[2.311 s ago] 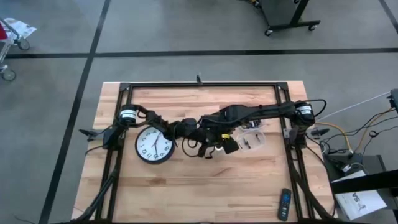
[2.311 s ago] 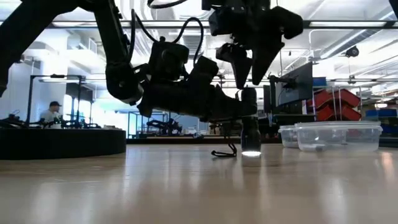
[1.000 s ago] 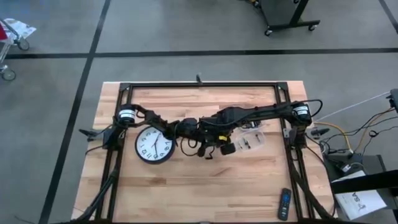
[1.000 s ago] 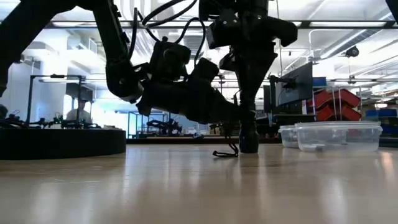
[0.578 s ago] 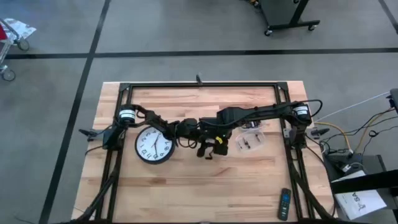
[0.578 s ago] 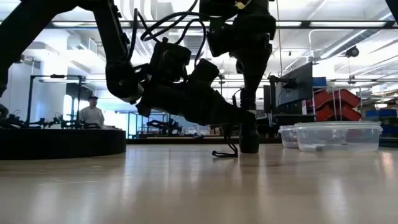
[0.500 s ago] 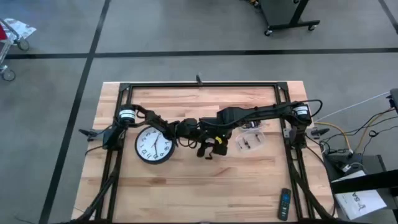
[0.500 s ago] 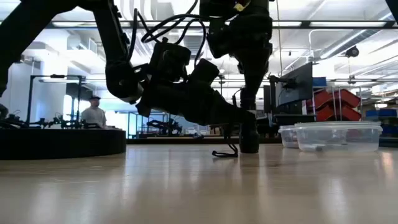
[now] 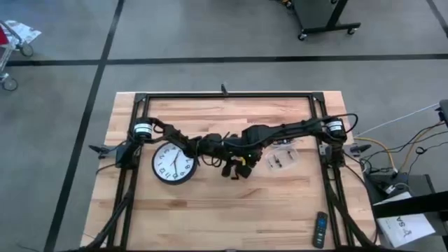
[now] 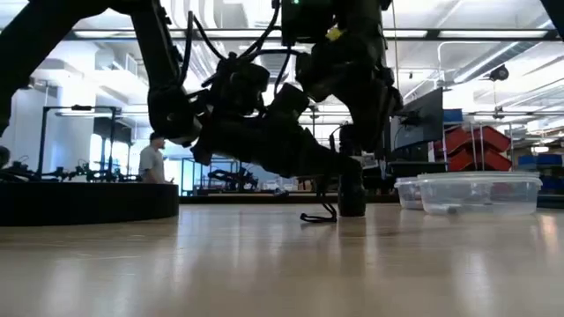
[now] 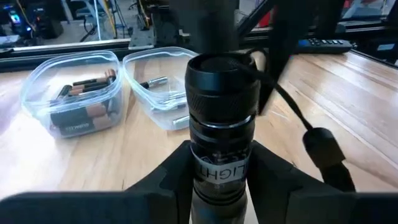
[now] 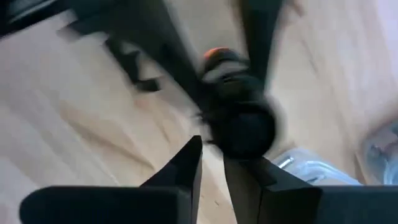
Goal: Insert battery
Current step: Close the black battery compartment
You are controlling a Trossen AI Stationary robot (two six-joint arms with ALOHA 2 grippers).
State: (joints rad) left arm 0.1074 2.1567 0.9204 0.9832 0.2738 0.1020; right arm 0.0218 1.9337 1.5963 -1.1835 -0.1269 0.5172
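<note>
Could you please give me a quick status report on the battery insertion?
Left gripper shut on flashlight, holding it upright on table. Right gripper directly above flashlight's top. Batteries visible in tubs. Clear battery tubs beside, apart.

A pale wooden desk (image 9: 210, 210) with a dark metal frame stands on a grey floor crossed by dark lines. A round wall clock (image 9: 173, 164) with a black rim and white face lies flat on the desk, on the left of where the end effectors meet and close beside them. A black remote control (image 9: 320, 229) lies near the desk's front right corner, well apart from the end effectors. Cables (image 9: 392, 150) trail off the desk's right edge. In the room behind, a person (image 10: 156, 157) stands far off, among workbenches and monitors.
</note>
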